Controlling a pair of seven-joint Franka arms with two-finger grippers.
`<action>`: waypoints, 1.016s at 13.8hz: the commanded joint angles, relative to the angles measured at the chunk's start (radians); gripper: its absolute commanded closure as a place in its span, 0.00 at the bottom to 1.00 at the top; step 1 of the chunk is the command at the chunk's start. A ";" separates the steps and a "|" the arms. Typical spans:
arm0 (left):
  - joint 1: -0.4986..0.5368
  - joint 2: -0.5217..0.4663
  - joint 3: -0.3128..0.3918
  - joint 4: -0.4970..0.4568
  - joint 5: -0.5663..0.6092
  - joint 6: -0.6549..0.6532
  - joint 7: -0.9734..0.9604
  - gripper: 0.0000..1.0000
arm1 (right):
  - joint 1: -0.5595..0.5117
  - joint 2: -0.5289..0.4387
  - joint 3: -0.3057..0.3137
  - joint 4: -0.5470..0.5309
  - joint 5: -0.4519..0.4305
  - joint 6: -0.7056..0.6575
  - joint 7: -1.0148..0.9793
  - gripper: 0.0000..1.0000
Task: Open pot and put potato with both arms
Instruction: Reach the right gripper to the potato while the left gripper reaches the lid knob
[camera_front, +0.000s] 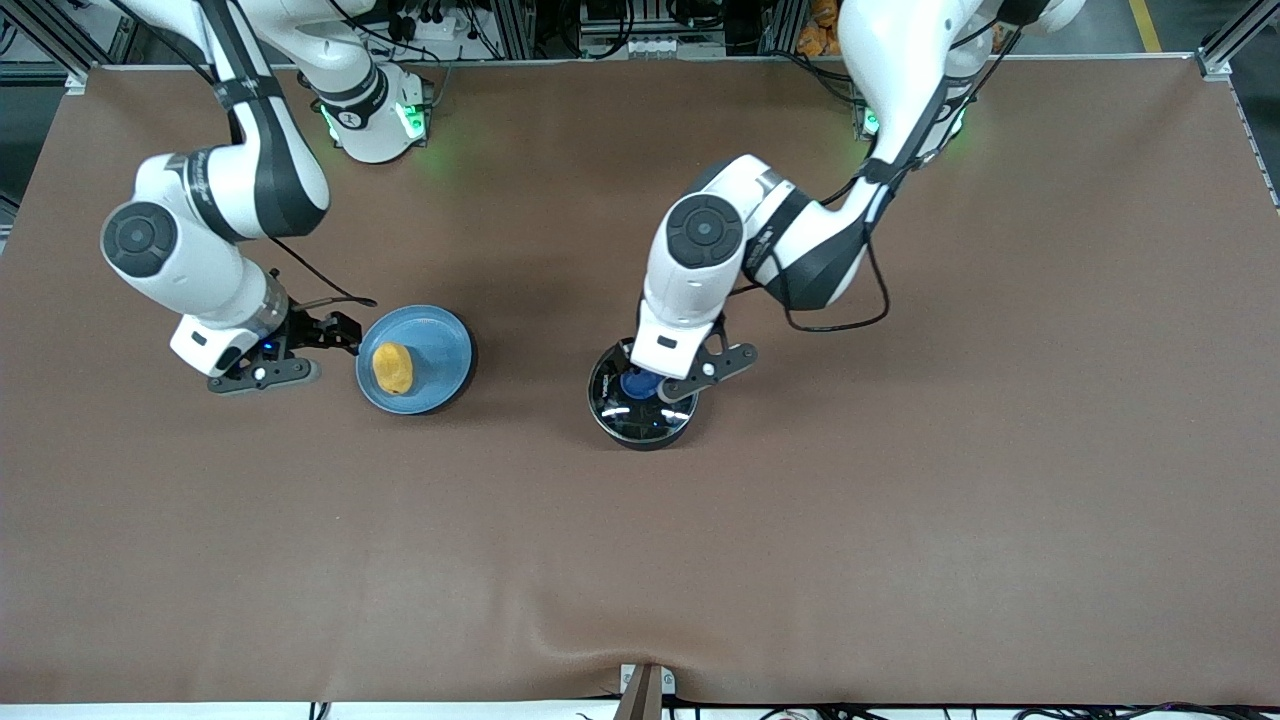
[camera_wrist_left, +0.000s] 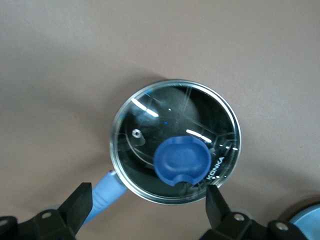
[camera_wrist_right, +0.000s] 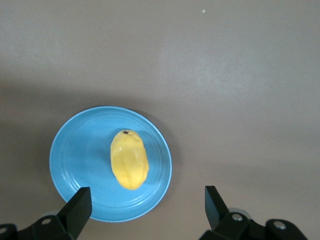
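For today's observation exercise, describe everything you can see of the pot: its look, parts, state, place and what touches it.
The pot is a small round black saucepan standing upright on the brown table, closed by a steel-rimmed glass lid with a blue knob. A light-blue handle sticks out from its side. The open left gripper hovers over it; nothing grips it. It sits toward the left arm's end from the plate.
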 joint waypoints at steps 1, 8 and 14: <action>-0.073 0.060 0.064 0.075 0.022 0.000 -0.046 0.00 | 0.012 0.055 0.008 -0.005 0.010 0.055 0.018 0.00; -0.113 0.108 0.109 0.075 0.022 0.107 -0.036 0.00 | 0.038 0.175 0.008 -0.005 0.012 0.144 0.018 0.00; -0.122 0.131 0.109 0.073 0.022 0.107 -0.035 0.00 | 0.044 0.223 0.008 -0.007 0.012 0.170 0.018 0.00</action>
